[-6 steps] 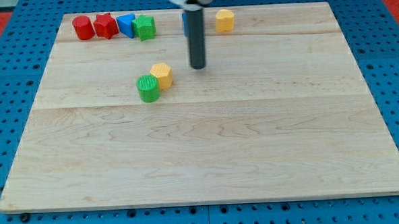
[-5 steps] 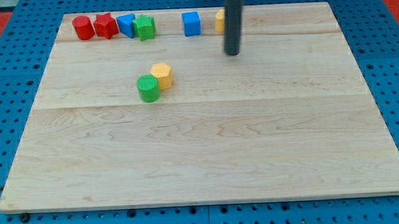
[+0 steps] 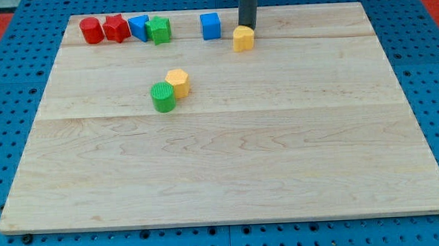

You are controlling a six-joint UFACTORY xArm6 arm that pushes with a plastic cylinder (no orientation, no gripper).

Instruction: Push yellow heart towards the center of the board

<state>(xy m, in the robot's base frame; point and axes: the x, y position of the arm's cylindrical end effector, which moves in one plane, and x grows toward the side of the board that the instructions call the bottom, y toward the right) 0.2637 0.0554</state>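
Note:
The yellow heart [image 3: 243,38] sits near the view's top, a little right of the middle of the wooden board [image 3: 228,152]. My tip [image 3: 246,26] stands right behind it, on its top side, touching or almost touching it. The rod rises out of the view's top edge.
A red cylinder [image 3: 91,30], a red star [image 3: 116,28], a blue block [image 3: 138,27] and a green block [image 3: 158,29] line the top left. A blue cube [image 3: 210,25] is left of my tip. A yellow hexagon [image 3: 178,82] touches a green cylinder [image 3: 163,96].
My tip swung right and then up to the view's top, behind the yellow heart. The heart has shifted down and slightly left, away from the top edge.

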